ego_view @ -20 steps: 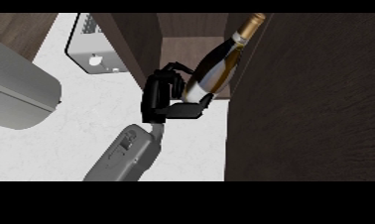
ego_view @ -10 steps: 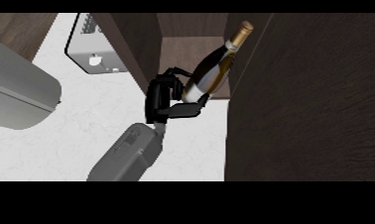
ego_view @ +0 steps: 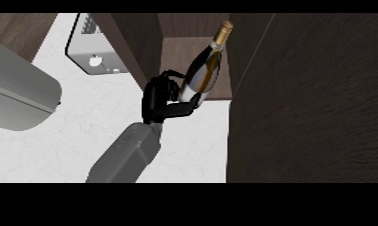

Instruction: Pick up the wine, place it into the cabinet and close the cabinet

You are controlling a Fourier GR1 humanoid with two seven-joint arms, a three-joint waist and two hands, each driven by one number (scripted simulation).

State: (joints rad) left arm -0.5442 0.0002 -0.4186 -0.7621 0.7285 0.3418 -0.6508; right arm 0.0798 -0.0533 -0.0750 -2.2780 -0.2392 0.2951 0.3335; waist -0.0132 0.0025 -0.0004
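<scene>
Hand [ego_view: 164, 101] curled round wine bottle [ego_view: 205, 68] base, partly hidden, at cabinet [ego_view: 193, 50] opening

A dark glass wine bottle [ego_view: 204, 72] with a gold foil neck and a gold-and-white label tilts at the opening of the dark-wood cabinet [ego_view: 193, 50] — its foil-capped top pointing up and to the right toward the back of the compartment, its rounded base lowest, at the cabinet's front edge. The black robot hand [ego_view: 164, 101] curls around the bottle's lower body from the left. The cabinet's brown interior panel shows behind the neck — and a large dark wooden cabinet door [ego_view: 303, 100] stands open at the right.
</scene>
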